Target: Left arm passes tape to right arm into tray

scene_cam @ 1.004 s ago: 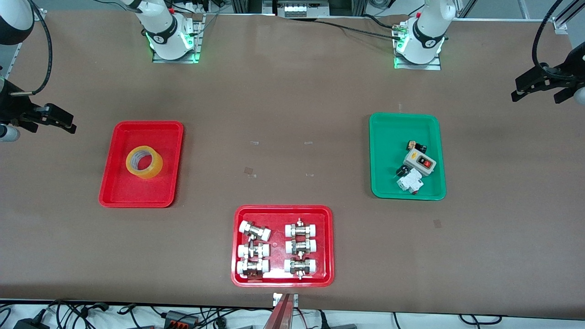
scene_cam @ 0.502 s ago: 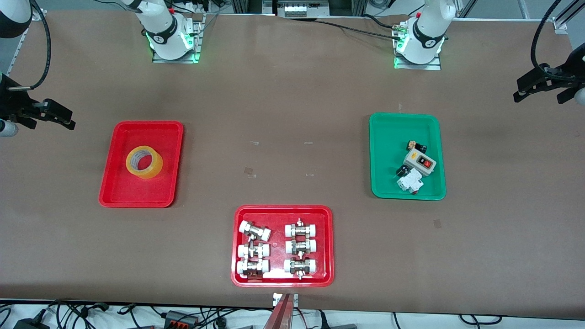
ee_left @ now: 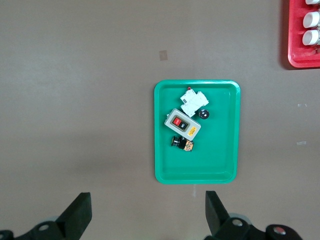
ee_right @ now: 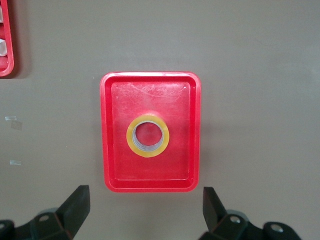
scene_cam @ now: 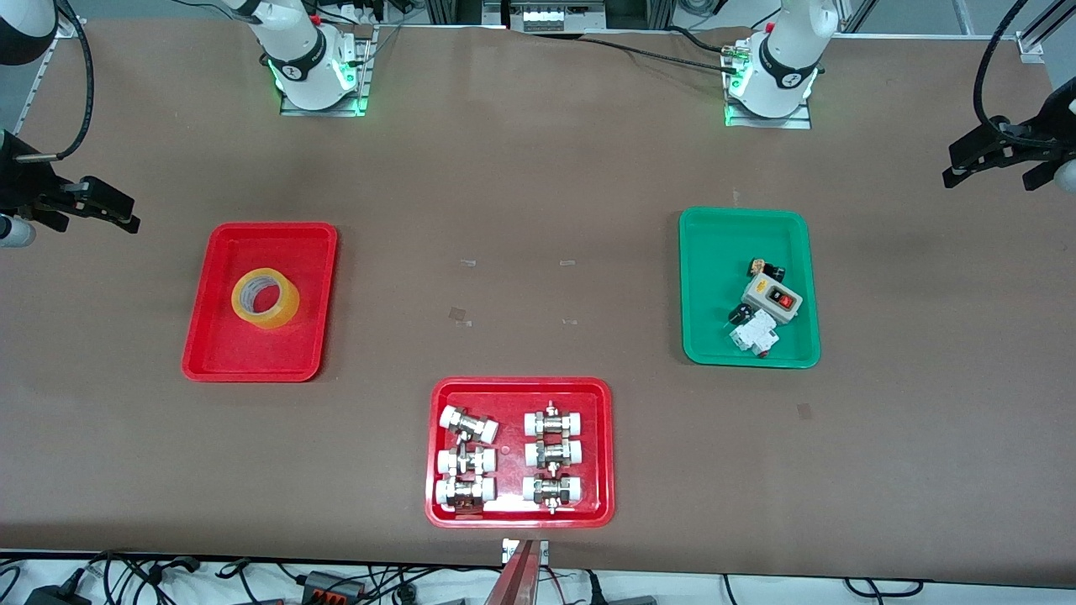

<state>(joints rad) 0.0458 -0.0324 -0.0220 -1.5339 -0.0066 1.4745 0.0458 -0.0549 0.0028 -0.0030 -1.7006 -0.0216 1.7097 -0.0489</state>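
Observation:
The yellow tape lies flat in the narrow red tray toward the right arm's end of the table. In the right wrist view the tape sits in the middle of the tray. My right gripper hangs open and empty in the air over the bare table beside that tray, and its wrist view shows it wide apart. At the left arm's end, my left gripper hangs open and empty over the table's edge. Seen from its own wrist, the left gripper is off the green tray.
A green tray holding switch parts lies toward the left arm's end, seen also from the left wrist. A wider red tray of white-capped metal fittings sits nearest the front camera.
The right gripper has drifted slightly upward in the front view. The left gripper, the tape and the trays have stayed put.

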